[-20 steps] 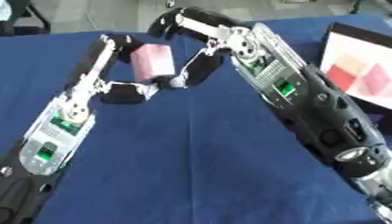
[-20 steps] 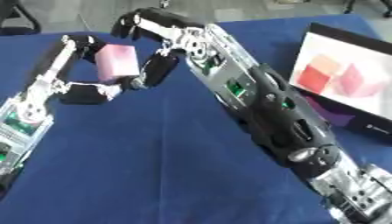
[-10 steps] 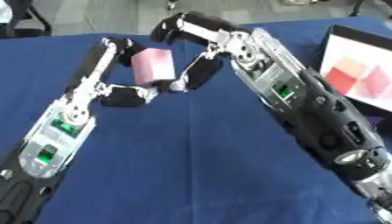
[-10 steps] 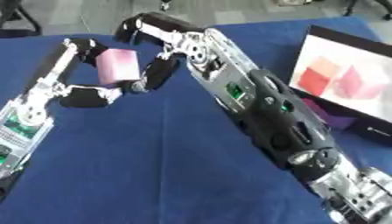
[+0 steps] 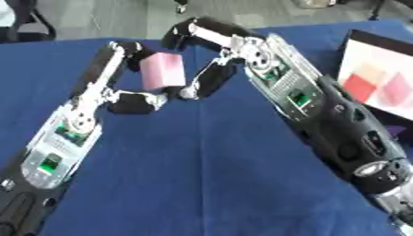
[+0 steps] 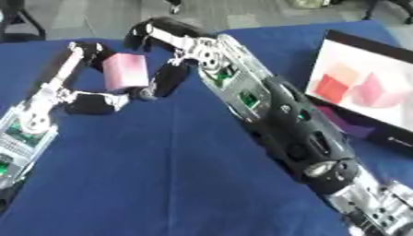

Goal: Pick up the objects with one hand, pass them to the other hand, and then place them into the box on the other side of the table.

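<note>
Left eye view: pink block [image 5: 163, 70] held above blue desk [image 5: 202, 175], near far middle. My left hand [image 5: 121, 78] curled round it, fingers on its left face, thumb below. My right hand [image 5: 202, 64] meets block from right, fingers bent just above its top right corner (whether they grip, cannot tell). White-lined box [image 6: 363, 87] at desk's right edge, pink and red shapes inside.

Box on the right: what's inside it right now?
The box holds blocks: a red one, a pink one and a pale orange one. Its far right part is out of view, so more could be there.
</note>
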### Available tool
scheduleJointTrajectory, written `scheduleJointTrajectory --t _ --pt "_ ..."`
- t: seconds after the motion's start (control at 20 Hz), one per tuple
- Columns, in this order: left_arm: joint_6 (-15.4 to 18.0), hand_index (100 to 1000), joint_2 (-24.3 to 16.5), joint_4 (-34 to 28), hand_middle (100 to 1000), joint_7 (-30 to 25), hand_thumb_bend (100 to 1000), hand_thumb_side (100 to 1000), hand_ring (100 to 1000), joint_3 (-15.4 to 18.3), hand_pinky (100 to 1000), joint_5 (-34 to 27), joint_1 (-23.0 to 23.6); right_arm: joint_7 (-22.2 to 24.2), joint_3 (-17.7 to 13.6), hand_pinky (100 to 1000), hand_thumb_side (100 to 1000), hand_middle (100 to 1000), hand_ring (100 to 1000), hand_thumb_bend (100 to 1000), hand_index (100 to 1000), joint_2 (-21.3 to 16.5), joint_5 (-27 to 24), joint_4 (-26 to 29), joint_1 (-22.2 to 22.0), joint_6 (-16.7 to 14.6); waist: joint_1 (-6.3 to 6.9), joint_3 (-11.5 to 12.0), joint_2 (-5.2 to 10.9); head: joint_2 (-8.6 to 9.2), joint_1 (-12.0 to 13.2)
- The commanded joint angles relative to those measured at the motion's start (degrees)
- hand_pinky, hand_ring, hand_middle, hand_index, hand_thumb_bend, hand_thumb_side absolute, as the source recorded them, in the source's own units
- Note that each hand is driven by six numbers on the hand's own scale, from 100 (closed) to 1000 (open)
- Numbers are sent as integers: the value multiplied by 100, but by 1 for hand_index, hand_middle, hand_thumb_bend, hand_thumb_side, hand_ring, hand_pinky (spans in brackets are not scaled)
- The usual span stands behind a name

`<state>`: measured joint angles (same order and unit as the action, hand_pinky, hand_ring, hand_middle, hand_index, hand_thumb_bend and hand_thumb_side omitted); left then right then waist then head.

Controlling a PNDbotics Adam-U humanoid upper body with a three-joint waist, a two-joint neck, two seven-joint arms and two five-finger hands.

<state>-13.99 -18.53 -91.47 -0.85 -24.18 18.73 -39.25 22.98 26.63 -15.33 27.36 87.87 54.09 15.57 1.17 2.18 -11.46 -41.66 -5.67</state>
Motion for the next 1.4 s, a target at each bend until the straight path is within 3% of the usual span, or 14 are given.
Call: scheduleJointTrajectory --t 0.05,0.3,0.75,1.4 --pt "53 524 105 -175 429 -62 100 100 571 -65 672 -13 -124 -67 -47 886 100 727 794 359 797 -6 -54 16 112 71 23 -1 105 66 15" --pt "49 524 115 -166 444 -98 100 100 572 -79 672 14 -119 -135 -58 886 100 716 790 299 796 -9 -250 49 118 192 23 -5 109 81 18" --pt "57 523 185 -137 446 -89 100 100 571 -99 668 27 -139 -135 -38 884 104 731 793 369 813 1 -416 116 133 312 18 2 113 76 -3" --pt "63 522 238 -132 446 -74 100 100 569 -116 663 48 -168 -126 -27 882 120 736 795 392 818 4 -459 150 140 345 18 8 114 89 -90"
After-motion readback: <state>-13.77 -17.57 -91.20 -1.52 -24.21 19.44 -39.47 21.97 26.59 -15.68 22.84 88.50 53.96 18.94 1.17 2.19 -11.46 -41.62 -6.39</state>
